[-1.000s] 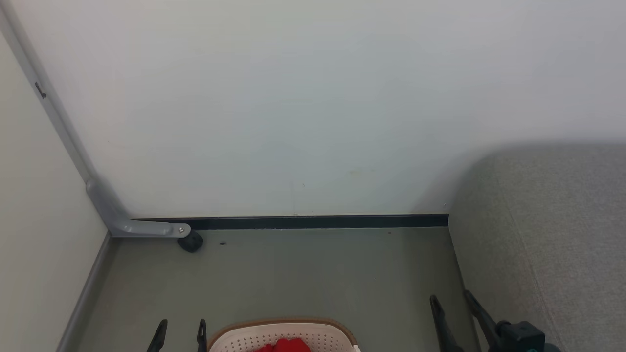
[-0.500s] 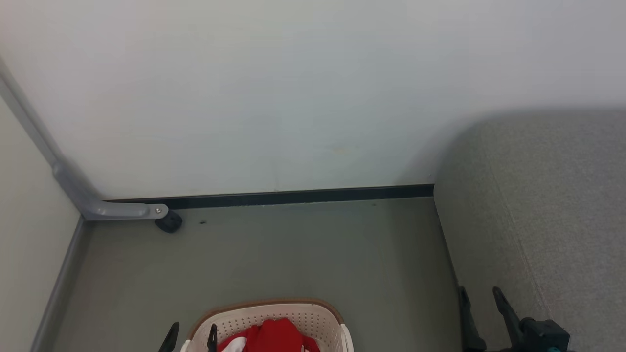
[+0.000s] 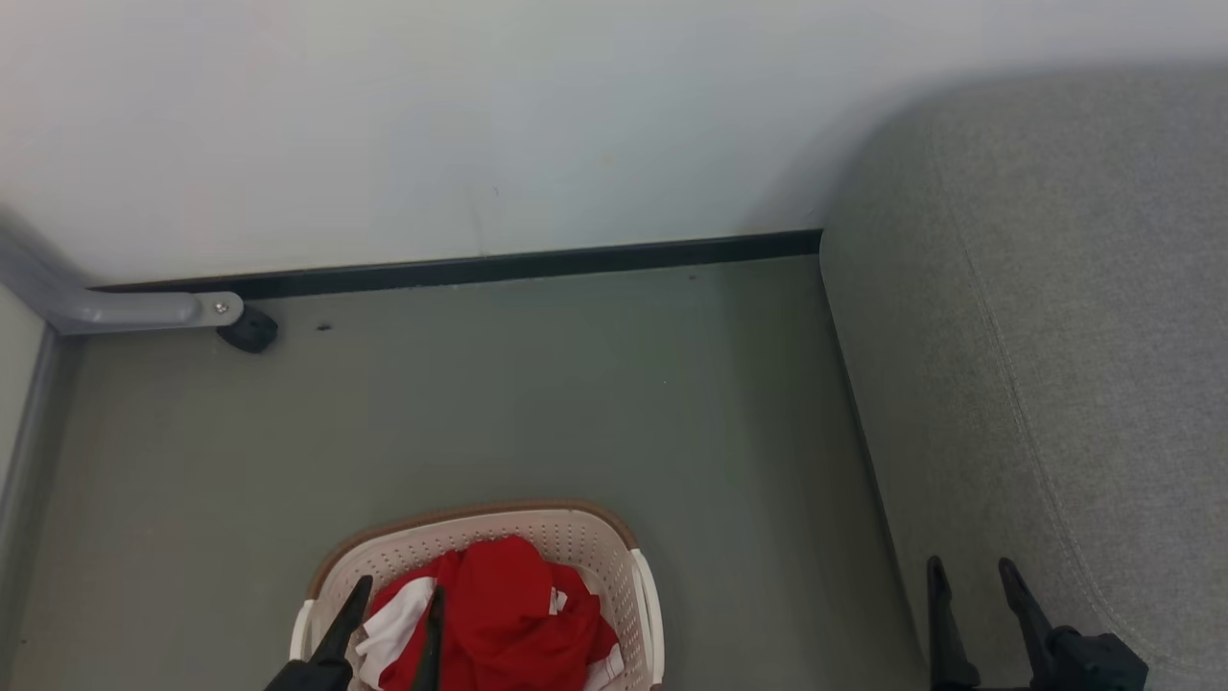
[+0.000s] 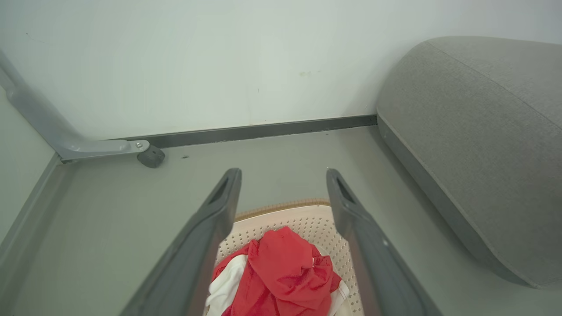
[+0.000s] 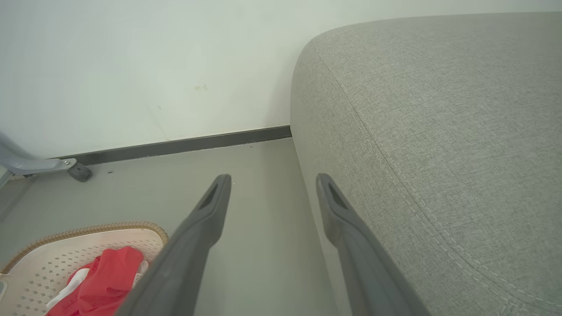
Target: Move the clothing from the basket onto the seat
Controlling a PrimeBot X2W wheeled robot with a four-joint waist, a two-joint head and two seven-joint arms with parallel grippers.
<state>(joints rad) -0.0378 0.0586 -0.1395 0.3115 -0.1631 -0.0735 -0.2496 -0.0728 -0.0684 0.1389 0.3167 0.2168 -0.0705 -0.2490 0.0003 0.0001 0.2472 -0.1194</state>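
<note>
**A:** What takes up the most room?

**B:** A pale wall [image 3: 480, 115] runs across the back. The grey seat [image 3: 1055, 336] goes down the right side, and its rounded, seamed edge runs back to the wall. The grey-green floor [image 3: 528, 403] lies between them, with a dark skirting [image 3: 576, 261] along the wall's base.

**A:** And the basket?

**B:** The basket [image 3: 585, 542] stands on the floor at the lower middle of the head view. It is apart from the seat, and its brown rim shows around the top.

**A:** Where is the clothing?

**B:** The clothing [image 3: 499, 614] lies bunched inside the basket, red with white panels.

**A:** The end effectors?

**B:** The left end effector [image 3: 400, 587] hangs over the basket's left part. Its fingers are spread wide with nothing between them. I cannot tell whether the tips touch the cloth. The right end effector [image 3: 969, 564] is low on the right, by the seat's front edge. It is also spread wide and empty.

**A:** Anything smaller?

**B:** A grey bar [image 3: 134, 309] lies along the wall's base at the left. A small black foot [image 3: 249, 331] sits on the floor just beside the bar's bolted end.
</note>
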